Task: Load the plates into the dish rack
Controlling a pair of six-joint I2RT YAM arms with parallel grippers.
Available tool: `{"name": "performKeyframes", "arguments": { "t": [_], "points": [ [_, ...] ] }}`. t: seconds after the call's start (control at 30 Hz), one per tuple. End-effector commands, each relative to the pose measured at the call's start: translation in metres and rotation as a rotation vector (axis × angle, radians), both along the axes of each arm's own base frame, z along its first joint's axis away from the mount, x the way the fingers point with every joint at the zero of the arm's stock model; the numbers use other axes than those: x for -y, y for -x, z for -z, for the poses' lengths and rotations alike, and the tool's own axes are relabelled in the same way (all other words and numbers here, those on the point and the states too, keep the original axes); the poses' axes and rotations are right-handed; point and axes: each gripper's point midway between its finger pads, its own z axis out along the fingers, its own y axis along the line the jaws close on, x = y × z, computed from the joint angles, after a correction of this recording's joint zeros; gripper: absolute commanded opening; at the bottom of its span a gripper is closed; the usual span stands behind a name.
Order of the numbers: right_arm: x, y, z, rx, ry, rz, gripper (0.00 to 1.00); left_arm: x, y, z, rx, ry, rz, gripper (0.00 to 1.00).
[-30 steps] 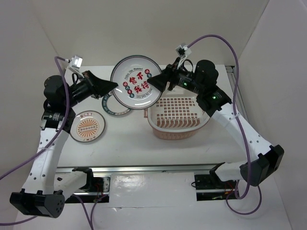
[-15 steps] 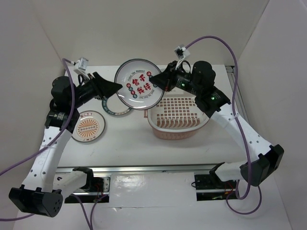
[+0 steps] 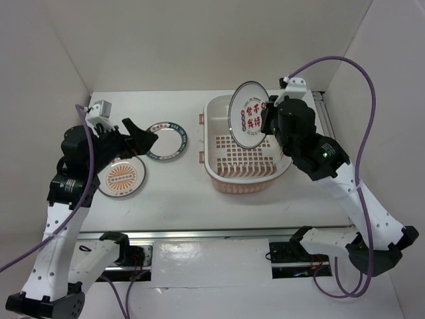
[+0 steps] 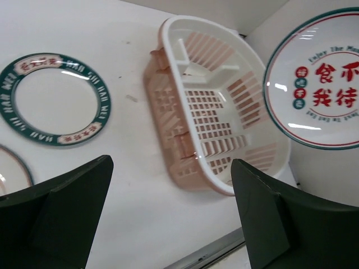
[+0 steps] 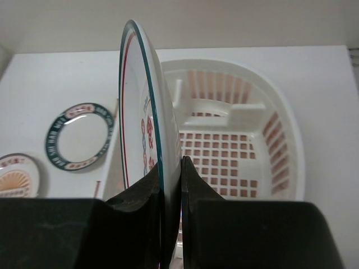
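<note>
Right gripper (image 5: 173,165): fingers pressed onto the rim of the red-green motif plate (image 5: 140,120), 1 finger on each face. No gap shows between pads and plate in the right wrist view. The plate stands on edge, close to vertical.

Key relation: the dish rack (image 5: 283,106) lies below and beyond the right fingers, with its open mouth up. In the top view the motif plate (image 3: 247,114) sits over the far half of the dish rack (image 3: 242,184), its decorated face turned toward the left arm, and the right gripper (image 3: 265,121) is on the plate's right edge. The fingers leave the plate's lowest edge in view, so we can tell that it has not reached the slotted floor. We judge that it hangs clear. The coming move then looks like a straight descent, with the plate kept upright.

Left gripper (image 3: 141,133): fingers spread wide and holding nothing, above the table (image 3: 172,193).

2 plates lie flat on the table, well apart from the rack:
- The blue-rimmed plate (image 3: 166,141) is just beyond the left fingertips.
- The orange-striped plate (image 3: 123,176) is below the left wrist.

The left arm is the nearer arm to both. The left wrist view agrees: the blue-rimmed plate (image 4: 56,98) is at left and the dish rack (image 4: 157,73) is in the centre.
</note>
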Motion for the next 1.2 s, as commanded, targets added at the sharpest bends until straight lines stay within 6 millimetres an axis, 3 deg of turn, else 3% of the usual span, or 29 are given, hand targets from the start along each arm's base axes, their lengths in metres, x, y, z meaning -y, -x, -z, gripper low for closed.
{"name": "performKeyframes", "arguments": {
  "t": [0.0,0.07,0.1,0.17,0.37,0.57,0.8,0.87,1.17],
  "points": [
    [0.029,0.004,0.013,-0.019,0.078,0.214,0.0,-0.022,0.004,0.027,-0.054,-0.102,-0.094,1.0],
    [0.031,0.003,0.023,-0.038,0.112,0.277,0.0,-0.024,0.007,0.037,-0.077,-0.119,-0.099,1.0],
    [0.02,0.001,0.033,-0.06,0.136,0.267,0.0,-0.026,0.008,0.04,-0.085,-0.132,-0.104,1.0],
    [0.016,0.0,0.041,-0.069,0.153,0.301,0.0,-0.028,0.009,0.053,-0.109,-0.14,-0.112,1.0],
    [-0.001,-0.016,0.075,-0.116,0.203,0.312,0.0,-0.03,0.014,0.065,-0.119,-0.155,-0.116,1.0],
    [-0.011,-0.035,0.106,-0.169,0.246,0.292,0.0,-0.031,0.018,0.069,-0.119,-0.155,-0.116,1.0],
    [-0.015,-0.043,0.13,-0.2,0.275,0.293,0.0,-0.031,0.018,0.078,-0.13,-0.157,-0.116,1.0],
    [-0.016,-0.042,0.143,-0.225,0.297,0.282,0.0,-0.031,0.02,0.076,-0.121,-0.155,-0.116,1.0],
    [-0.019,-0.036,0.163,-0.256,0.272,0.256,0.0,-0.031,0.02,0.076,-0.112,-0.153,-0.117,1.0]
  ]
}}
